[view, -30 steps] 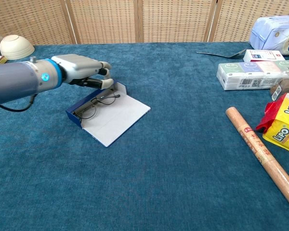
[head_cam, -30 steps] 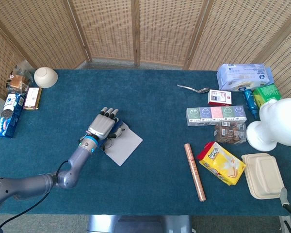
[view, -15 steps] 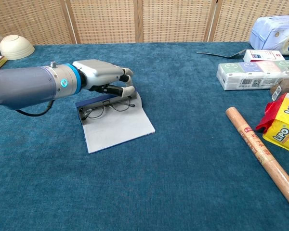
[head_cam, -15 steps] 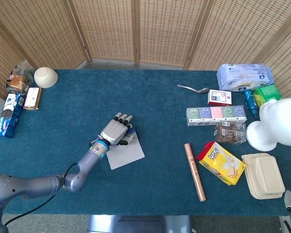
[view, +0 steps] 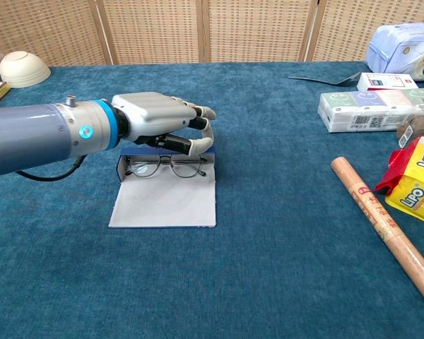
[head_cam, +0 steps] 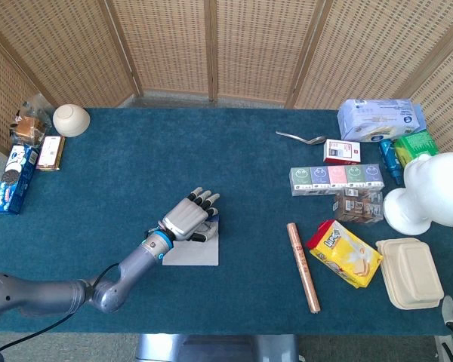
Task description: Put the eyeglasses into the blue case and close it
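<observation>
The left robot hand [view: 166, 120] hovers over the back wall of the blue case [view: 166, 191], fingers curled loosely over its rim, apparently holding nothing and steadying it; the eyeglasses [view: 166, 167] already lie in the tray, lenses up; the pale lid lies flat toward the camera on the surface [view: 283, 247], ready for folding over; the right robot hand is partly in sight at the lower right edge.
</observation>
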Motion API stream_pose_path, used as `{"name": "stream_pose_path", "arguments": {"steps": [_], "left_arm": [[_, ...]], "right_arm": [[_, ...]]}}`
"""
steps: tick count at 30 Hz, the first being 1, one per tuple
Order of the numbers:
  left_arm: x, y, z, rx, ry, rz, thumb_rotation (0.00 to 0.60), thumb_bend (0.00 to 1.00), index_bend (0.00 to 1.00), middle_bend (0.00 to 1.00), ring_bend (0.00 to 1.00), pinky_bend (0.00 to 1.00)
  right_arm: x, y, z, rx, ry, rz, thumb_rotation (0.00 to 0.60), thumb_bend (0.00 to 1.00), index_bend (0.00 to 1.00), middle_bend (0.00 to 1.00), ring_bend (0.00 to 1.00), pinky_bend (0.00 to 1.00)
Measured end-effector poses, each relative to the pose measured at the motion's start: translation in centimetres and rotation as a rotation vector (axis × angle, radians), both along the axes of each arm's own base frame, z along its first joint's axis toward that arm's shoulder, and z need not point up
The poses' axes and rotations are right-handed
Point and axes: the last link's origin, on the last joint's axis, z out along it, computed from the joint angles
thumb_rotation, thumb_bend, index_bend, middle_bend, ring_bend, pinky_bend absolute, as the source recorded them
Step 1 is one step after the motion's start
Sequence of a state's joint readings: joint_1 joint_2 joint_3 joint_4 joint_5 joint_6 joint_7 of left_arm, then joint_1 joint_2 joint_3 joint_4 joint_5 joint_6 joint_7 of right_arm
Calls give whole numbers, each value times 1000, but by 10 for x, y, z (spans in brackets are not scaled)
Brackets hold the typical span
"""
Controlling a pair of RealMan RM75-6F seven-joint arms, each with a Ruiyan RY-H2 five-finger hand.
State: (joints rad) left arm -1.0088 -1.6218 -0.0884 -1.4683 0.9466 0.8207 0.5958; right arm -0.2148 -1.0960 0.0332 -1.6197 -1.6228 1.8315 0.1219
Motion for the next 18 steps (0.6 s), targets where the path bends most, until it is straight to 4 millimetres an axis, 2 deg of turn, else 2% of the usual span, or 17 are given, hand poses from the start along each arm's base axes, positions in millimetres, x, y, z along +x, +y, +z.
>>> {"name": "stream_pose_path", "arguments": {"steps": [9,18], "left_arm": [[-5,-8,20,12,-73,-7,0,436,229,0,0,0],[17,-10,4,-31,-94,-41,0,435,234,0,0,0]], "right_arm": [[-1,-5,-4,16,-5,9,529,481,0,139,130,348],[-5,0,-1,-1,-7,-3,528,480,0,139,129,348]]}}
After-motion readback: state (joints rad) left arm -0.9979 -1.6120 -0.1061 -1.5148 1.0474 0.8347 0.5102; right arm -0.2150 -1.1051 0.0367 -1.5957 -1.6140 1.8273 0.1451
